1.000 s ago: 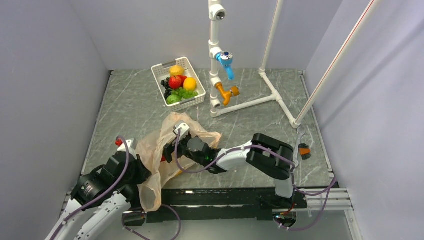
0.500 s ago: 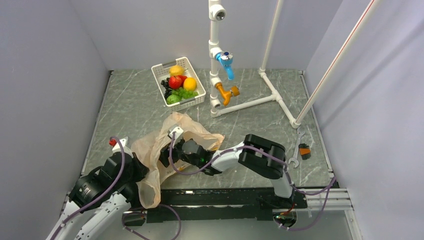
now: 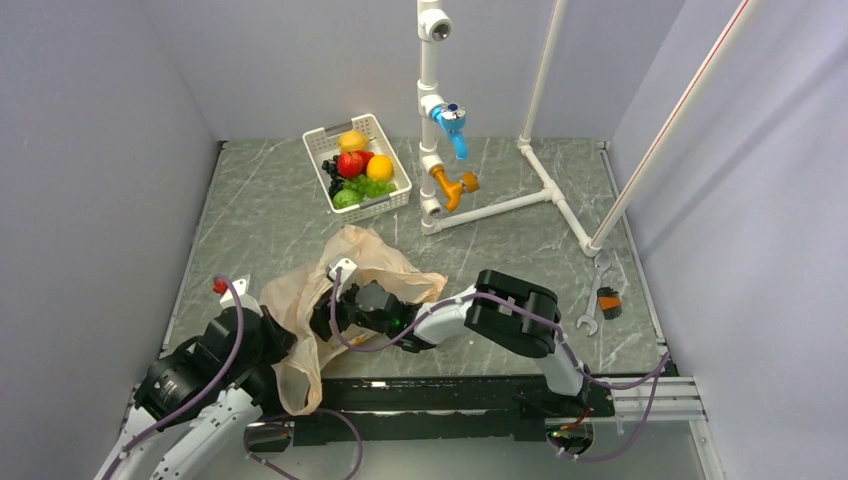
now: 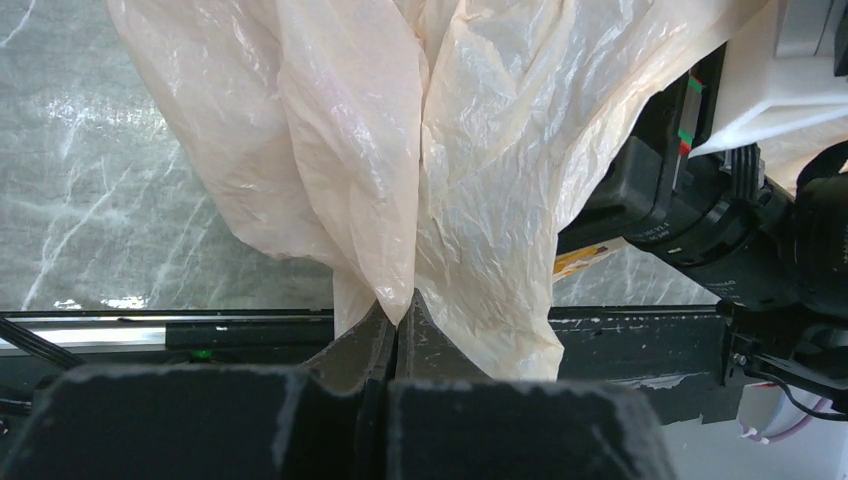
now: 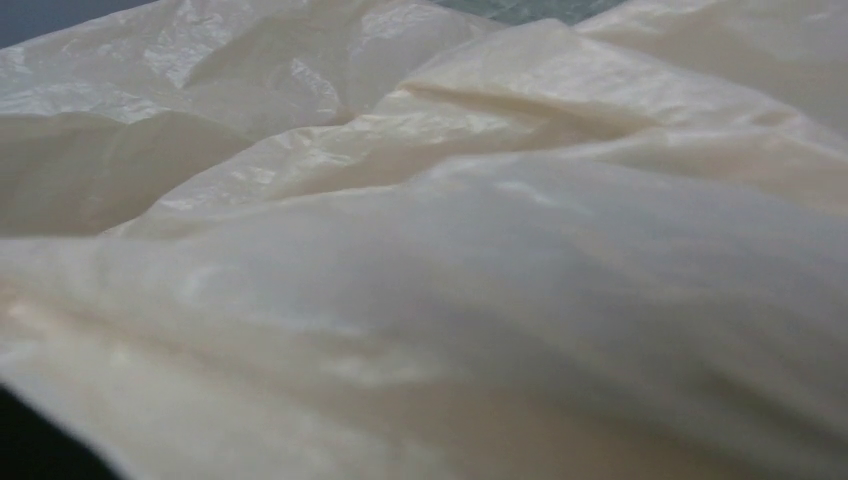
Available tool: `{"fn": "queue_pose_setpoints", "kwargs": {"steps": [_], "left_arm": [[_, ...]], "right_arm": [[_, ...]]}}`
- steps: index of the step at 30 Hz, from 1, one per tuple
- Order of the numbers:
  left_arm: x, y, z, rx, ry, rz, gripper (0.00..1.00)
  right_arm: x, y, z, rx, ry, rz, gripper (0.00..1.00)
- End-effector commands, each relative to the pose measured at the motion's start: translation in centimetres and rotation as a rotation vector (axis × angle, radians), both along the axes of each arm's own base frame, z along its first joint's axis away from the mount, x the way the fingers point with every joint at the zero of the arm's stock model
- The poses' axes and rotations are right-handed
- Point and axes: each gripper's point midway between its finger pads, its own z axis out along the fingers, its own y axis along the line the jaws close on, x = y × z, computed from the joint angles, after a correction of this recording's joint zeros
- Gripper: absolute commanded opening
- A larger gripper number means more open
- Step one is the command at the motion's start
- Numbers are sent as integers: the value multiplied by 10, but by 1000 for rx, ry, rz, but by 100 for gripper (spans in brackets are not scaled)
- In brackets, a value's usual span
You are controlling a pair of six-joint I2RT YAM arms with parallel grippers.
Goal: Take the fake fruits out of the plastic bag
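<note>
The peach plastic bag [image 3: 300, 300] lies crumpled at the near left of the table. My left gripper [image 4: 402, 305] is shut on a pinched fold of it and holds that side up. My right gripper [image 3: 322, 318] reaches leftward into the bag's mouth. Its fingers are buried in plastic, and the right wrist view shows only the bag's film [image 5: 420, 250]. No fruit shows inside the bag. A red apple [image 3: 350, 163], a green grape bunch [image 3: 372, 186] and a round green fruit [image 3: 346, 198] lie in the white basket [image 3: 392, 206] at the back.
The basket also holds a lemon, an orange fruit and black grapes. A white pipe frame [image 3: 430, 120] with a blue valve [image 3: 452, 122] and an orange valve [image 3: 455, 186] stands at the back middle. A wrench [image 3: 590, 315] lies at the right.
My right gripper has pushed further left, deeper into the bag. The left arm has barely moved, still pinching the bag.
</note>
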Motion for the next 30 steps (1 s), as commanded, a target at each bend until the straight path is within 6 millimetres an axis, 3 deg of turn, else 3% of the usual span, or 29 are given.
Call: {"fn": "queue_pose_setpoints", "kwargs": {"steps": [1, 14, 20, 30], "left_arm": [[4, -5, 5, 9, 11, -10, 0], [4, -5, 7, -5, -5, -14, 0], [3, -4, 9, -18, -25, -10, 0], [3, -4, 8, -13, -16, -15, 0]], "right_arm": [[-14, 13, -4, 0, 8, 64, 81], [-18, 19, -36, -73, 45, 68, 81], [-9, 25, -17, -46, 14, 36, 81], [-2, 37, -5, -32, 0, 28, 80]]}}
